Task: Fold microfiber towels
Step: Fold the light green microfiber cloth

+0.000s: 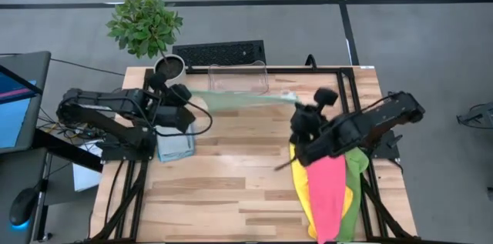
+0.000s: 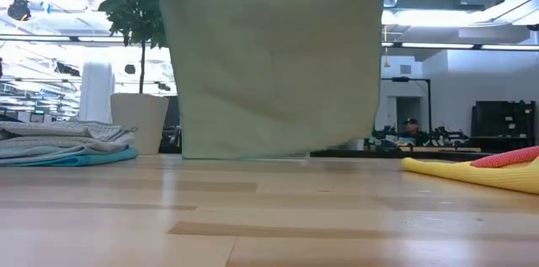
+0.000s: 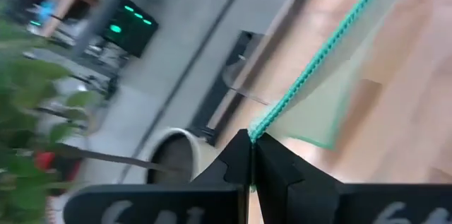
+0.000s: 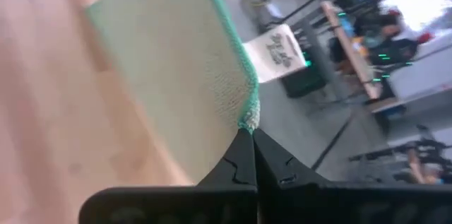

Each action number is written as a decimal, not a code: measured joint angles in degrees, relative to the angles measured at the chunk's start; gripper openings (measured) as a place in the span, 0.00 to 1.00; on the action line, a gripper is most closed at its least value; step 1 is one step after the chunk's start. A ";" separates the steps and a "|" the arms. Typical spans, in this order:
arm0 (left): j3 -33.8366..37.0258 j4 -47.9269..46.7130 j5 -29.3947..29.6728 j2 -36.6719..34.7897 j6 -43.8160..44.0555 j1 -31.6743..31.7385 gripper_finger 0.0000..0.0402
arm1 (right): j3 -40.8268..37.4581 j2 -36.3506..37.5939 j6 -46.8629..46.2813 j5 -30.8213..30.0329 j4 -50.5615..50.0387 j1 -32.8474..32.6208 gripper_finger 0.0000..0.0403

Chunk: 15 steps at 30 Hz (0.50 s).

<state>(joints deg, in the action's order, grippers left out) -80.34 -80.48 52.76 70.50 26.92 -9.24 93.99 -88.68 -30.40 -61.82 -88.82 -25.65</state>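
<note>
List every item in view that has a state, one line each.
pale green towel: held up by two corners, hanging spread, lower edge near the table
left claw: shut on one towel corner
right claw: shut on the other corner
folded towels: stacked flat
pink towel: unfolded, atop the yellow towel
clear bin: upright

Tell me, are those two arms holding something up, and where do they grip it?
Yes. A pale green towel hangs stretched between them. The left gripper and the right gripper each pinch a top corner, at its stitched edge.
</note>
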 joint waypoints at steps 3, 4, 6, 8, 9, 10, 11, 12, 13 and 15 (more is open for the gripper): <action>1.50 0.79 -3.88 0.75 3.00 -2.23 0.00 | -3.79 -1.04 -6.24 3.15 0.53 -3.98 0.01; 2.34 0.80 -5.62 0.90 4.63 -3.38 0.00 | -5.04 -1.61 -8.96 4.97 0.53 -5.62 0.01; 4.58 1.09 -9.72 0.89 8.04 -5.99 0.00 | -7.17 -3.27 -14.01 7.74 1.95 -9.21 0.01; 7.30 3.03 -13.79 0.83 11.41 -8.93 0.00 | -8.49 -5.59 -19.09 9.88 2.50 -13.26 0.02; 8.66 3.94 -15.70 0.89 13.39 -10.58 0.00 | -8.56 -6.79 -21.69 10.60 2.57 -15.28 0.02; 9.79 4.41 -17.24 0.94 15.82 -12.41 0.00 | -8.47 -8.10 -24.20 10.79 2.94 -17.04 0.02; 10.90 5.24 -18.40 0.92 18.44 -14.27 0.00 | -8.41 -9.37 -26.62 10.88 3.22 -18.66 0.02; 12.07 6.66 -19.23 0.88 21.10 -16.15 0.00 | -8.44 -10.81 -28.99 11.41 3.65 -20.39 0.02; 13.44 8.31 -19.95 0.87 23.82 -18.24 0.00 | -8.47 -12.15 -30.97 12.01 4.47 -21.94 0.02; 16.20 13.05 -20.95 0.89 28.24 -22.24 0.00 | -8.47 -14.38 -33.84 12.86 6.86 -24.30 0.02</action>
<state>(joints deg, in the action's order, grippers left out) -64.14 -67.43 31.81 71.39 55.16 -31.48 85.52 -103.06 -64.25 -48.96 -81.96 -49.95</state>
